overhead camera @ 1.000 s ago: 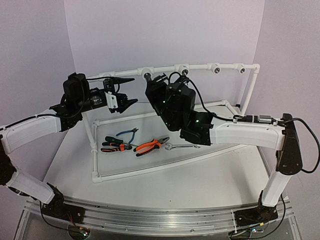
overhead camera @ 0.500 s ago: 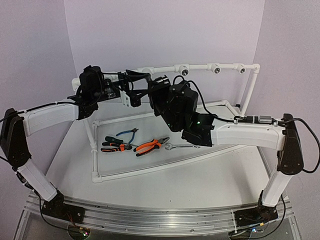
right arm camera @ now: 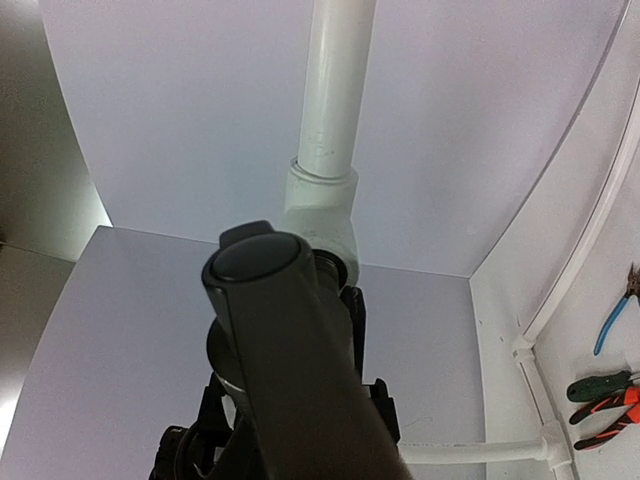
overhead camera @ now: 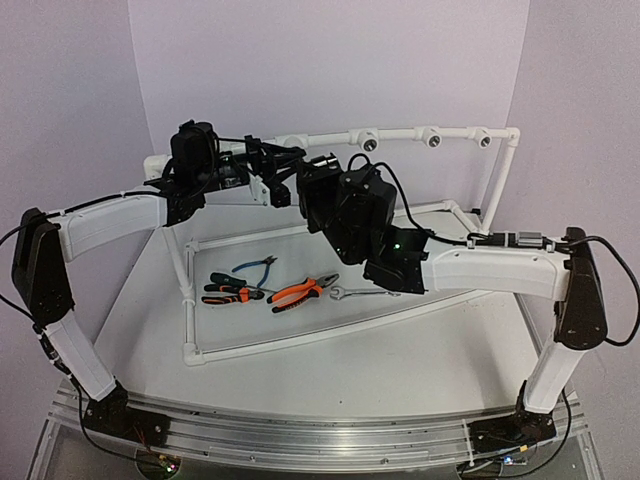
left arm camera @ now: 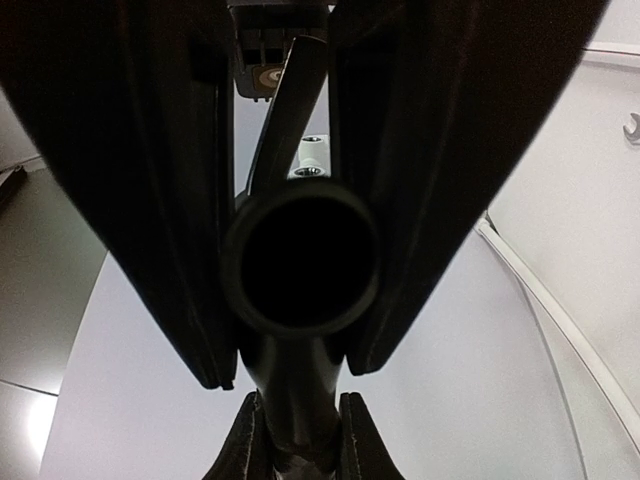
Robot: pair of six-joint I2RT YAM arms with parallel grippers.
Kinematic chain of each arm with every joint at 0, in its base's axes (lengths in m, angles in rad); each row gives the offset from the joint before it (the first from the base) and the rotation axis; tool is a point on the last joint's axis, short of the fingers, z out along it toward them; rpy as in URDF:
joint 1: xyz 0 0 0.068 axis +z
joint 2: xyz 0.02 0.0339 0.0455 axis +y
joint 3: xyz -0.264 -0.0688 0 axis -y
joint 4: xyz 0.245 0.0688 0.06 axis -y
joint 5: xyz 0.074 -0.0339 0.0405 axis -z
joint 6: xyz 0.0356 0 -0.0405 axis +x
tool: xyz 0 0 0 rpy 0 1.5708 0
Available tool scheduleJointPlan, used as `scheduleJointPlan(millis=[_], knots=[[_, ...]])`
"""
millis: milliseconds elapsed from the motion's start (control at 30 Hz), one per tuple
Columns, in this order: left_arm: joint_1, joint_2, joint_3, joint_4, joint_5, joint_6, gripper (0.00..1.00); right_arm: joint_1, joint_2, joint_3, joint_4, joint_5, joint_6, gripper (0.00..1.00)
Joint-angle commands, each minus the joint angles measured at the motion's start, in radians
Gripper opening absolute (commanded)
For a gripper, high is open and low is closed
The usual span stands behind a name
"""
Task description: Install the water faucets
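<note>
The dark water faucet (overhead camera: 323, 161) sits at a white tee fitting (right arm camera: 322, 205) of the top pipe rail. My right gripper (overhead camera: 316, 177) is shut on its body, and the lever handle (right arm camera: 285, 340) fills the right wrist view, with the black fingers (right arm camera: 378, 405) beside it. My left gripper (overhead camera: 288, 166) has come in from the left. In the left wrist view its two fingertips press both sides of the faucet's dark stem, so the left gripper (left arm camera: 300, 442) is shut on it. The round spout mouth (left arm camera: 300, 262) faces that camera.
A white pipe frame (overhead camera: 400, 133) with several round outlets (overhead camera: 432, 138) stands on the table. Inside it lie orange-handled pliers (overhead camera: 300, 292), black-and-orange pliers (overhead camera: 228, 292), blue cutters (overhead camera: 258, 266) and a silver wrench (overhead camera: 362, 293). Purple walls stand close behind.
My left arm swung up and right from open space to the faucet, and its jaws closed on the faucet's stem. The right arm and the faucet stayed put.
</note>
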Motion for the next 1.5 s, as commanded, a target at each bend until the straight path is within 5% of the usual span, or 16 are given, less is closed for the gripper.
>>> scheduleJointPlan(millis=[0,100,167,300,433,633,833,967,1267,1333,1467], knots=[[-0.003,-0.005,0.038,-0.031,0.024,0.052,0.03,-0.026,-0.03,-0.023,-0.057,0.059,0.178,0.0],[-0.002,-0.005,0.043,-0.05,0.029,0.057,0.0,-0.026,-0.035,-0.029,-0.057,0.052,0.178,0.08],[-0.002,-0.007,0.041,-0.058,0.028,0.057,0.0,-0.027,-0.052,-0.039,-0.051,0.036,0.132,0.22],[0.0,-0.011,0.046,-0.085,0.017,0.045,0.0,-0.025,-0.128,-0.051,-0.04,-0.072,-0.136,0.52],[0.004,-0.008,0.055,-0.094,0.017,0.032,0.0,-0.021,-0.226,-0.067,-0.134,-0.232,-0.352,0.7],[0.004,-0.002,0.071,-0.118,0.03,0.027,0.0,0.007,-0.344,-0.071,-0.464,-0.334,-0.522,0.66],[0.004,0.001,0.082,-0.139,0.037,0.027,0.0,0.012,-0.352,0.234,-1.035,-0.314,-1.043,0.63],[0.003,-0.004,0.087,-0.165,0.04,0.036,0.0,0.012,-0.307,0.403,-1.251,-0.227,-1.319,0.67],[0.004,-0.004,0.094,-0.2,0.051,0.041,0.0,0.012,-0.081,0.618,-1.267,-0.15,-2.051,0.76],[0.004,-0.002,0.096,-0.203,0.051,0.041,0.0,0.012,-0.053,0.606,-1.189,-0.133,-2.23,0.76],[0.003,-0.001,0.098,-0.206,0.049,0.036,0.0,0.012,-0.1,0.396,-0.772,-0.137,-2.519,0.76]])
